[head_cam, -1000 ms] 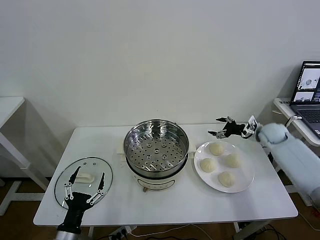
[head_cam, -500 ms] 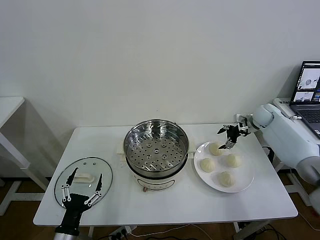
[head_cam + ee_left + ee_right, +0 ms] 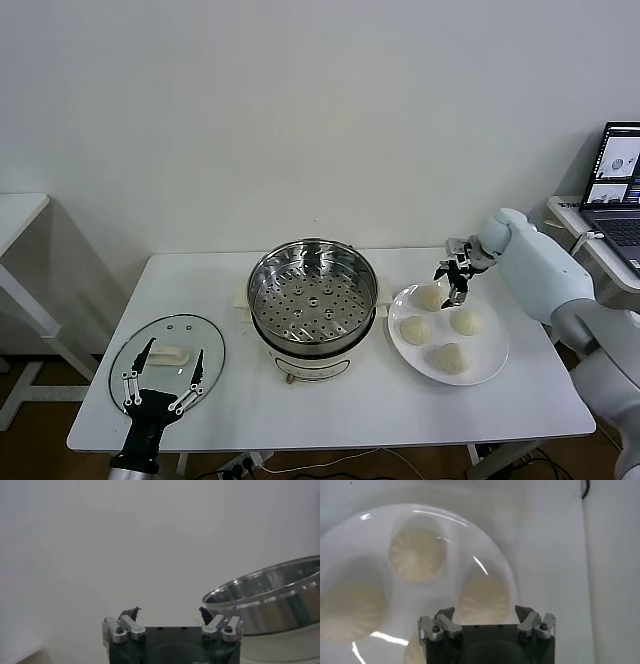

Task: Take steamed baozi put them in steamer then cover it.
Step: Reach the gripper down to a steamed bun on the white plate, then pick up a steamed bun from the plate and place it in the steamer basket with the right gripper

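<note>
Four steamed baozi (image 3: 432, 297) sit on the plate (image 3: 495, 365) beside the steamer (image 3: 313, 296); right gripper (image 3: 454, 281) hovers above, jaws spread, empty. Buns look soft and light: grasp gently across the sides

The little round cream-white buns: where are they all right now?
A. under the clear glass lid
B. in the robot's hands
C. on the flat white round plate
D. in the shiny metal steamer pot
C: all four cream-white buns sit on the flat white round plate, while the shiny steel steamer pot holds only its perforated tray.
</note>
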